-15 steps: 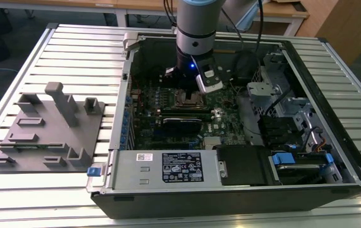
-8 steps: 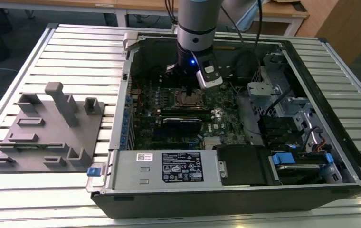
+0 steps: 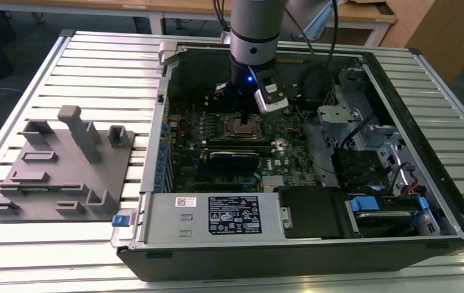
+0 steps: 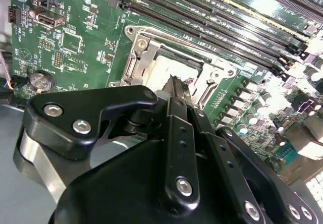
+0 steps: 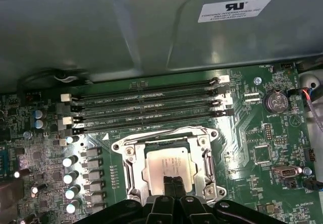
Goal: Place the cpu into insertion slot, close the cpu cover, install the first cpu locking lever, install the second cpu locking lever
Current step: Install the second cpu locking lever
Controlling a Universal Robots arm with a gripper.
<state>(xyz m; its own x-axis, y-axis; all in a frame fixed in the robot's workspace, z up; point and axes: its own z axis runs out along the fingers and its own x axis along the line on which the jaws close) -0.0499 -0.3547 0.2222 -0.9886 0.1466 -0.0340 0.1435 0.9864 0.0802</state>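
1. The black two-finger gripper [image 5: 172, 182] hung just above the small square chip with a dull silver metal top, the cpu [image 5: 169, 167]. Its fingers were pressed together and pinched nothing, as both wrist views showed.
2. The cpu lay flat inside the insertion slot [image 5: 168, 164], the square socket with a shiny metal rim on the green motherboard [image 5: 262, 128].
3. The thin shiny metal frame, the cpu cover [image 5: 132, 169], seemed to lie already down around the chip, but I could not tell if the levers were locked.
4. A risk, in my judgement: if the fingertips pressed down off-centre, they could tilt the chip or scratch it.
5. Farther away stood the long black memory slots [image 5: 146, 108] and the grey case wall [image 5: 126, 27].
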